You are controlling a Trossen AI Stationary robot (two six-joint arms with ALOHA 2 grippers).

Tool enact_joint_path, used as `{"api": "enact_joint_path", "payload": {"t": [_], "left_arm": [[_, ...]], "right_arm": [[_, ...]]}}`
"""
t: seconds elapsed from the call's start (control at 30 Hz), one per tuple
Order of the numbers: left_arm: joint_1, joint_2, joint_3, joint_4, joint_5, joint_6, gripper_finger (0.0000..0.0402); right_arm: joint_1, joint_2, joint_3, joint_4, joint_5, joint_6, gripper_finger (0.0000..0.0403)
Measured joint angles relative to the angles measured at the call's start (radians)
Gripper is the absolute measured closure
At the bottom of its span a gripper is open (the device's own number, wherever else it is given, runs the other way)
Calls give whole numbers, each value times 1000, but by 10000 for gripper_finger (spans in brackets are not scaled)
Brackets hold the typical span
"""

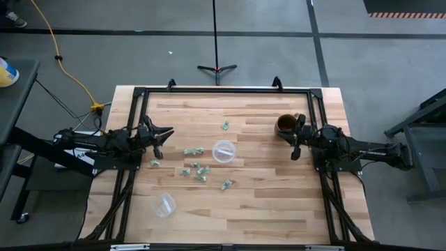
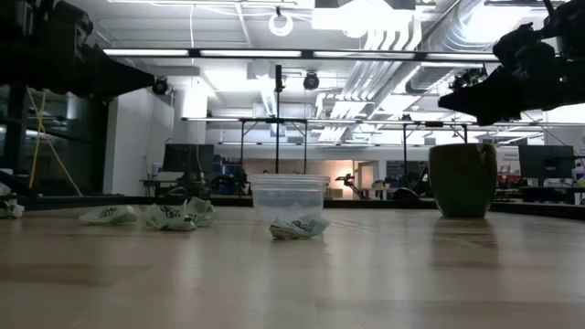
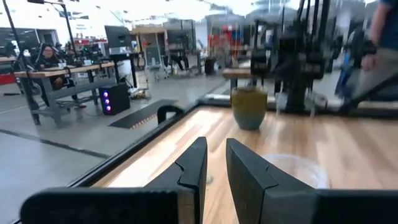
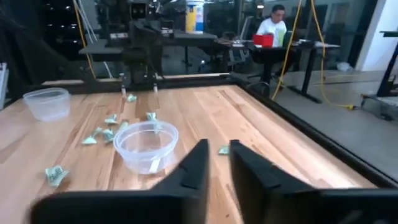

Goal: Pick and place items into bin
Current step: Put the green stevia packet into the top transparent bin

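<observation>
The items (image 1: 196,169), small crumpled pale green-grey scraps with a papery look, lie scattered on the bench (image 1: 265,202), mostly between the left arm and the centre, with one apart near the far side (image 1: 226,126) and one nearer the front (image 1: 226,185). Just beside the cluster stands a clear, thin-walled round cup (image 1: 224,151), judged to be the bin; a second clear cup (image 1: 164,205) sits toward the front left. A glazed greenish mug (image 1: 286,125) stands by the right arm.

No item is held yet. The left pincer (image 1: 162,137) hovers near the cluster, its fingers close together with only a narrow slit between them; the right pincer (image 1: 295,141) waits beside the mug, likewise nearly closed.

The fingers should probably be spread first, then lowered squarely over one scrap. As the scraps are light and low, a pinch right at the smooth wooden surface seems needed, and neighbours should not be nudged.
</observation>
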Motion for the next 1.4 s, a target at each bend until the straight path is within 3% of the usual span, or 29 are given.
{"api": "enact_joint_path", "payload": {"t": [0.23, 0.4, 0.5, 0.6, 0.83, 0.97, 1.23, 1.4], "left_arm": [[0, 0, 0, 29, 1, -63, 305], [0, 0, 0, 30, 1, -63, 305], [0, 0, 0, 30, 2, -63, 305], [0, 0, 0, 36, 2, -63, 305], [0, 0, 0, 45, 2, -64, 305], [0, 0, 0, 44, 3, -64, 305], [0, 0, 0, 44, 2, -64, 305], [0, 0, 0, 42, 2, -64, 305]], "right_arm": [[0, 82, 34, 166, 128, -35, 175], [0, 267, 151, 179, 245, -133, 114], [-18, 405, 234, 178, 283, -180, 109], [-80, 551, 317, 199, 294, -124, 116], [-238, 901, 565, 226, -7, -113, 141], [-274, 1096, 724, 183, -160, -120, 148], [-282, 1418, 997, 11, -160, -163, 147], [-288, 1531, 1116, -133, -253, -161, 148]]}}
